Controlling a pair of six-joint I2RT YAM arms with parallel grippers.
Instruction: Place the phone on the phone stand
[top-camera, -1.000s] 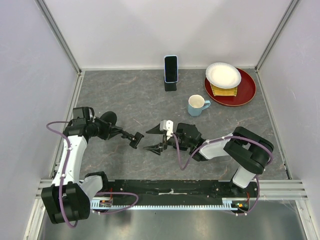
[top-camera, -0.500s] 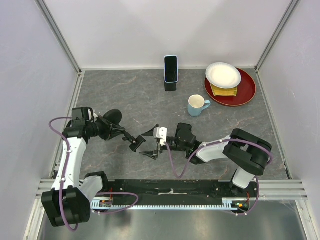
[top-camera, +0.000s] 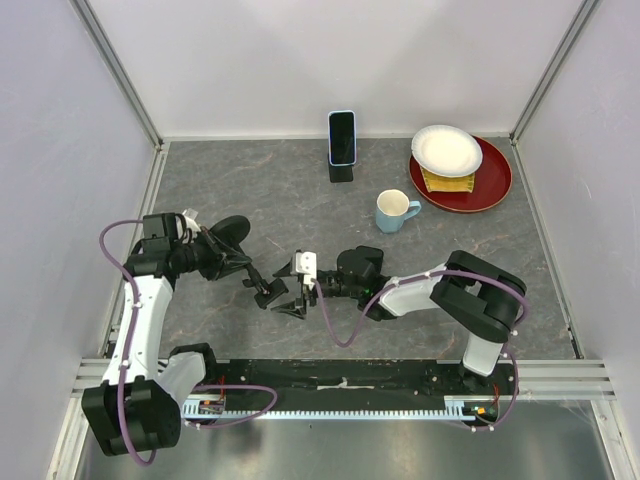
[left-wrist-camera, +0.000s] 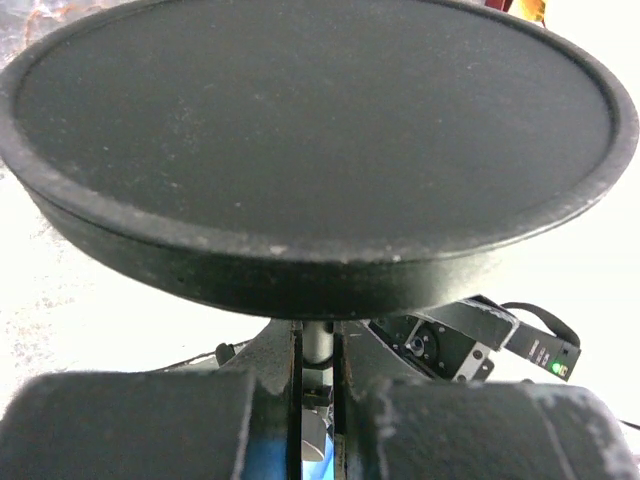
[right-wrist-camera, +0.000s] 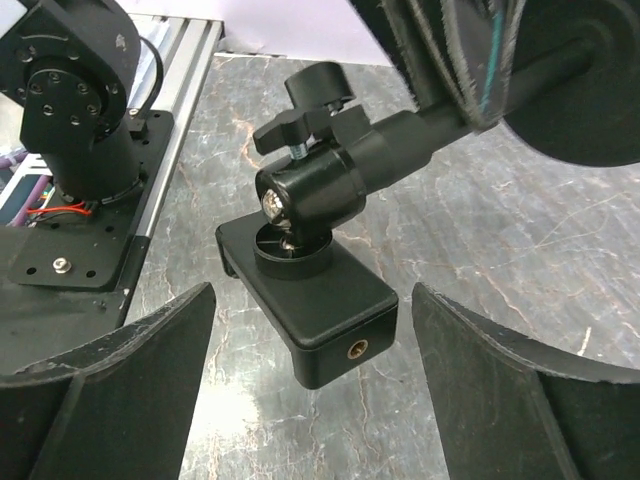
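The phone (top-camera: 342, 136) stands upright at the back of the table, its foot on a small black block (top-camera: 341, 172). My left gripper (top-camera: 222, 262) is shut on the thin rod (left-wrist-camera: 318, 340) of the black phone stand, and the stand's round base (left-wrist-camera: 310, 130) fills the left wrist view. The rod slants down to a ball joint (right-wrist-camera: 310, 190) and a black clamp head (right-wrist-camera: 322, 310), which hangs well above the table. My right gripper (right-wrist-camera: 312, 300) is open, with one finger on each side of the clamp head (top-camera: 263, 291) and no contact.
A blue mug (top-camera: 395, 210) stands at mid-right. Behind it a red plate (top-camera: 492, 185) carries a yellow cloth and a white plate (top-camera: 446, 150). White walls close in the table, and the rail with the arm bases (top-camera: 340, 385) runs along the near edge.
My right gripper has moved left until its open fingers flank the stand's clamp head. The left arm has turned the stand slightly.
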